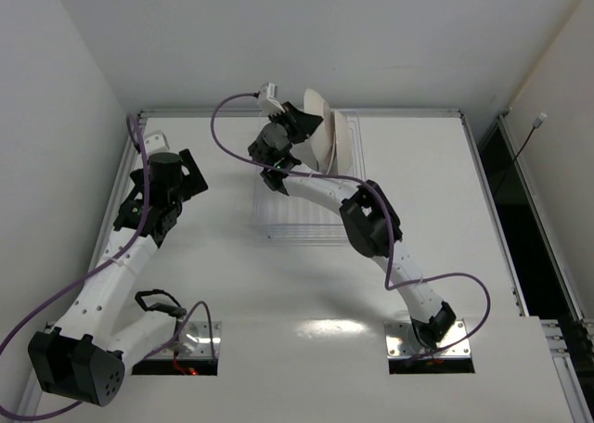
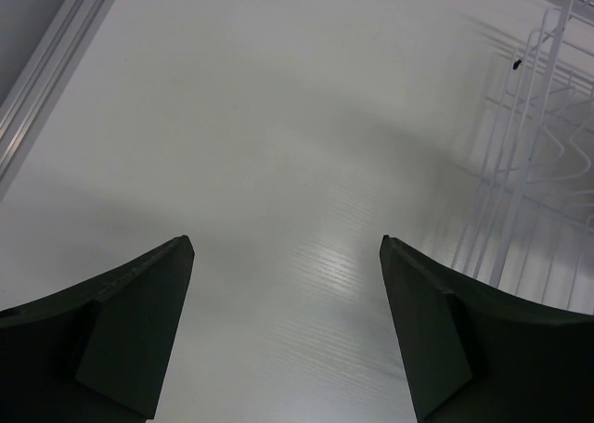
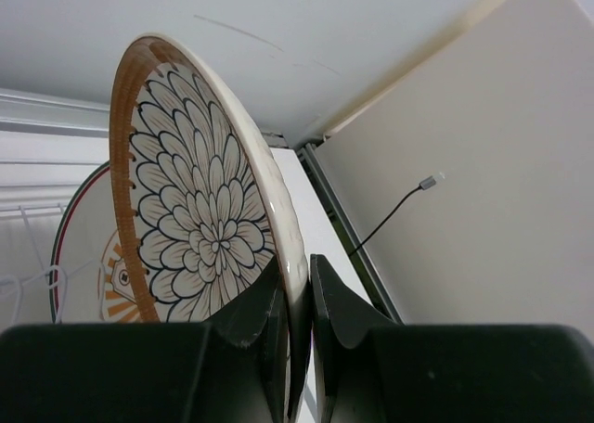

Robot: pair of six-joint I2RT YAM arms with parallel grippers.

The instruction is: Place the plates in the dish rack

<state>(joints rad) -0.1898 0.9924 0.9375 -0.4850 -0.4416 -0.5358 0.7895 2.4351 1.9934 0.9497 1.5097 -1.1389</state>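
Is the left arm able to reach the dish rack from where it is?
Probably yes. The left gripper hangs open close beside the dish rack, and only bare table lies between them.

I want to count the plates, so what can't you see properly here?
Right wrist view: the pale-rimmed orange sunburst plate is mostly hidden behind the brown-rimmed petal-pattern plate in the right hand.
Top view: the right arm covers part of the pale wire dish rack.
Left wrist view: the edge cuts off the rack.

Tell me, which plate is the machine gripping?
The brown-rimmed round plate with white petal pattern, pinched at its edge by the right tool. The pale-rimmed orange-sunburst plate behind stands free.
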